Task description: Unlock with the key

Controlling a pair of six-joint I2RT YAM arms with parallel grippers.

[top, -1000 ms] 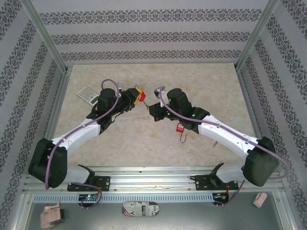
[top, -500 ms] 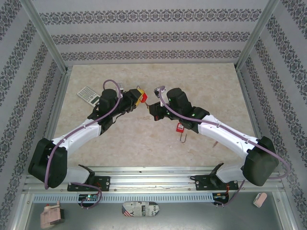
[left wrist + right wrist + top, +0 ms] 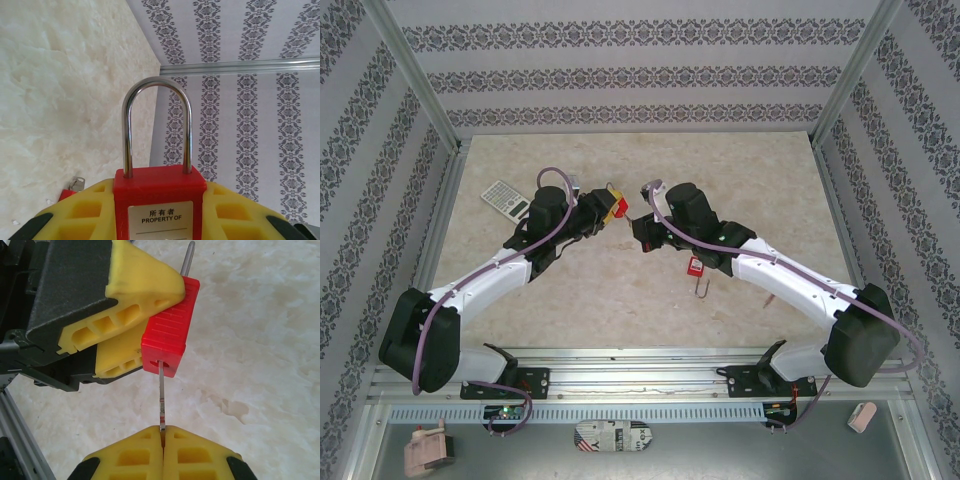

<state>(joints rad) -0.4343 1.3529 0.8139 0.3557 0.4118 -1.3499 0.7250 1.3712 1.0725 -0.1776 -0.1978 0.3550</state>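
Marbled beige surface [image 3: 620, 290]. My left claw [image 3: 607, 208] clamps the red plastic padlock [image 3: 167, 342]; my closed right claw [image 3: 162, 434] pinches the thin steel key [image 3: 161, 397], its tip in the padlock's keyhole. Steel shackle [image 3: 157, 85] is seated; I judge the turn remains.

Your left arm [image 3: 485, 278] reaches forward and inward from its base, with the wrist angled toward the centre. Your left gripper [image 3: 605, 207] is closed part-way. Its yellow fingers [image 3: 140, 280] clamp the two flat sides of the red padlock [image 3: 169, 335], and the shackle projects beyond the fingertips. Your right arm [image 3: 790, 282] mirrors this pose, reaching inward from the opposite side. Your right gripper [image 3: 162, 437] is fully closed, fingers pressed together on the key [image 3: 161, 395]. The blade runs straight out from the fingertips and meets the padlock's keyhole end. The two grippers face each other tip to tip, near but apart.
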